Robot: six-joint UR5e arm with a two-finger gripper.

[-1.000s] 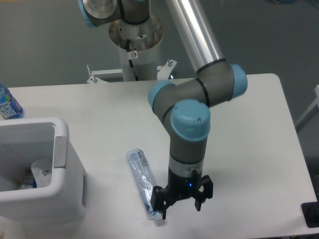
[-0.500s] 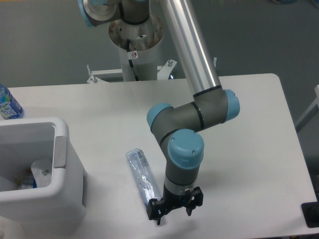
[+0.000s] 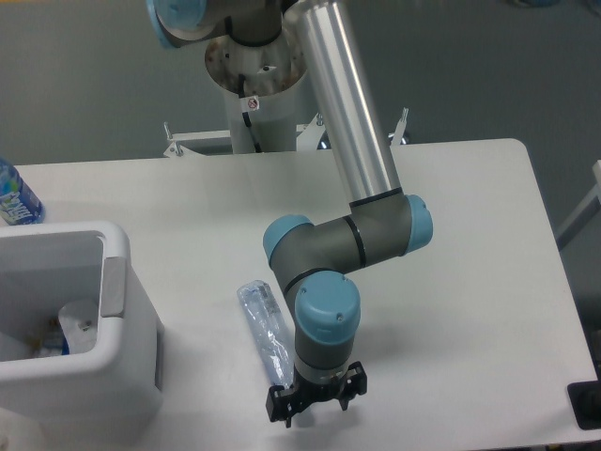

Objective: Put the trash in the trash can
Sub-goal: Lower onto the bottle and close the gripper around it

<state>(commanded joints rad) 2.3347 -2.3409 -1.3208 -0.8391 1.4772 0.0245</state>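
Observation:
The crushed clear bluish plastic bottle [image 3: 265, 324] lies flat on the white table [image 3: 470, 244], running from the middle toward the front edge. My gripper [image 3: 315, 402] points straight down at the bottle's near end, low over the table, with its fingers apart and nothing between them. The wrist hides the bottle's near tip. The white boxy trash can [image 3: 115, 282] stands at the left with its grey strip facing the bottle. Some white litter [image 3: 77, 322] lies inside it; I cannot tell whether it is the paper scrap.
An upright bottle with a blue label [image 3: 14, 197] stands at the far left behind the bin. The robot's base column [image 3: 255, 85] rises at the table's back edge. The table's front edge is just below the gripper.
The gripper has moved left and toward the front edge, coming down over the bottle's near end. The bottle has not moved.

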